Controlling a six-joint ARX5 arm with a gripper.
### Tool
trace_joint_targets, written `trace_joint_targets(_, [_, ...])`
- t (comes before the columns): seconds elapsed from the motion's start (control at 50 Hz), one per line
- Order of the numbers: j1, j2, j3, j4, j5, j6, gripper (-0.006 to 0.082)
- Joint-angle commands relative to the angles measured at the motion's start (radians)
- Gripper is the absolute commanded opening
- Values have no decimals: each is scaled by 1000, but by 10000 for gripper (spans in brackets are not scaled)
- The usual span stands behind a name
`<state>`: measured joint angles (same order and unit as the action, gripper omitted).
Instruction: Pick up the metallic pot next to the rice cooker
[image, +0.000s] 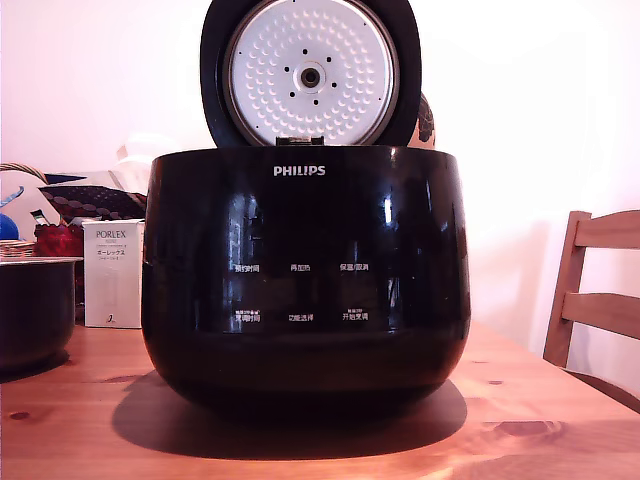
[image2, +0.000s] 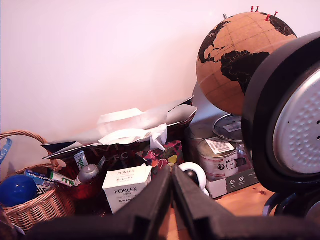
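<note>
The metallic pot (image: 30, 310), dark with a thin light rim, stands on the wooden table (image: 90, 420) at the exterior view's left edge, cut off by the frame. Beside it the large glossy black rice cooker (image: 305, 275) fills the middle, its lid raised and the dimpled silver inner lid (image: 310, 72) facing out. In the wrist view the cooker's raised lid (image2: 295, 125) shows close by, and the pot is out of sight. My gripper (image2: 173, 172) appears only in the wrist view, its black fingers pressed together with nothing between them. It is raised above the table in front of the clutter.
A white Porlex box (image: 112, 272) stands just behind the pot, also seen as the Porlex box (image2: 127, 187). Nearby are a wicker basket (image2: 35, 210) with a blue ball, a paper bag (image2: 125, 130), tins (image2: 222, 155) and a cork globe (image2: 240, 55). A wooden chair (image: 600, 290) stands at the exterior view's right.
</note>
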<state>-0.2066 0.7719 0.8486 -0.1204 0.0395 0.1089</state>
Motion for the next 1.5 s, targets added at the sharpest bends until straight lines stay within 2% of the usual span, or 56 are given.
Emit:
trace_joint_targets(0.0, [5,-8,-25,16,6,6,-21])
trace_joint_targets(0.24, [5,-8,-8,-24,9,86,-21])
trace_joint_targets(0.3, [5,-8,6,-54,32,121,-21])
trace_joint_targets(0.34, [5,-7,16,-77,46,190,-21])
trace_joint_targets(0.36, [5,-8,22,-97,59,190,-21])
trace_joint_targets(0.38, [5,-8,28,-113,64,272,-21])
trace_joint_targets(0.42, [5,-8,42,-153,68,272,-21])
trace_joint_targets(0.44, [5,-8,50,-175,68,344,-21])
trace_joint_targets(0.48, [5,-7,65,-219,68,378,-21])
trace_joint_targets(0.5, [5,-7,74,-243,68,430,-21])
trace_joint_targets(0.54, [5,-6,89,-294,68,442,-21])
trace_joint_targets(0.56, [5,-6,95,-320,68,495,-21])
trace_joint_targets(0.6, [5,-6,106,-378,69,507,-21])
trace_joint_targets(0.62, [5,-6,110,-400,70,559,-21])
trace_joint_targets(0.72, [5,3,121,-543,69,607,-21])
trace_joint_targets(0.88, [5,36,121,-763,64,606,-15])
trace_joint_targets(0.96, [5,55,121,-838,65,602,33])
trace_joint_targets(1.02, [5,66,121,-872,66,598,147])
trace_joint_targets(1.1, [5,77,121,-883,64,598,343])
trace_joint_targets(1.14, [5,80,121,-881,64,599,385])
trace_joint_targets(1.34, [5,132,121,-865,58,653,446])
trace_joint_targets(1.48, [6,216,121,-840,57,718,451])
